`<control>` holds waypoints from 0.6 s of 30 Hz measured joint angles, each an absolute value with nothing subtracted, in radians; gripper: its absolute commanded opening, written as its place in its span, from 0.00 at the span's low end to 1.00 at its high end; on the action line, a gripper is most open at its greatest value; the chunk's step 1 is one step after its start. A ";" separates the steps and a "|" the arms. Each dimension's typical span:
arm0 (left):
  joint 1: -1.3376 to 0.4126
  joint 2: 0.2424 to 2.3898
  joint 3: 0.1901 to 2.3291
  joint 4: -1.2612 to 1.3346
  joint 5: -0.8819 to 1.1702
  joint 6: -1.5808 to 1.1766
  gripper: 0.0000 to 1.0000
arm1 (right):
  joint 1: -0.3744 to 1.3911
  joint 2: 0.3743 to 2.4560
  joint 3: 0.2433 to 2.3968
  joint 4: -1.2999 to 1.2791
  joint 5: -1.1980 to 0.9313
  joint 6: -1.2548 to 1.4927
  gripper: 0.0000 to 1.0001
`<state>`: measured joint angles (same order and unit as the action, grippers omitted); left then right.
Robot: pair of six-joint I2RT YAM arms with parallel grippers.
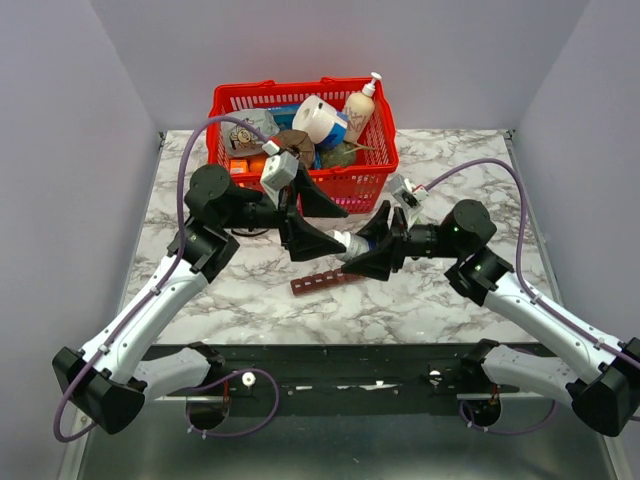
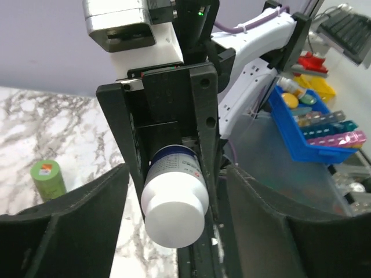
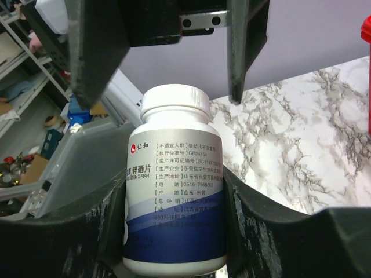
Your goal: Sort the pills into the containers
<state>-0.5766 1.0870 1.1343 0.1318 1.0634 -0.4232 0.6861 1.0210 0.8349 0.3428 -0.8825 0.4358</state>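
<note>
1. Nearest the near edge of the marble table (image 1: 200, 300) lay the containers (image 1: 328, 280), a narrow dark-red strip set slantwise about midway between the left and right edges. Its right end was hidden under the right arm's gripper. From above, its compartments showed as a row of small boxes, but what lay inside them could not be made out.
2. Just above the strip, the two arms met over the middle of the surface, and their black fingers covered most of what was between them.
3. The right gripper (image 3: 173, 188) was clamped on the body of a white pill bottle (image 3: 174, 145), one finger pressed to each side. The bottom of the label was in view.
4. The left gripper (image 2: 177, 174) stood spread on either side of the bottle's white cap (image 3: 175, 99), with a gap on both sides, gripping nothing.
5. No loose pills could be seen, and the bottle's cap was on.
6. A small green roll (image 2: 46, 179) stood on the marble in the left wrist view. From above it could not be found, so its place on the surface could not be told.
7. At the far edge sat a red mesh basket (image 1: 370, 185) crowded with items, including a pump bottle (image 1: 362, 105) and a white roll (image 1: 318, 120). The left arm's wrist hid part of its front.
</note>
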 measured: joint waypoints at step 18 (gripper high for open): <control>-0.457 0.942 1.033 0.123 0.788 -0.970 0.99 | 0.685 0.964 0.865 0.145 -0.835 -0.146 0.01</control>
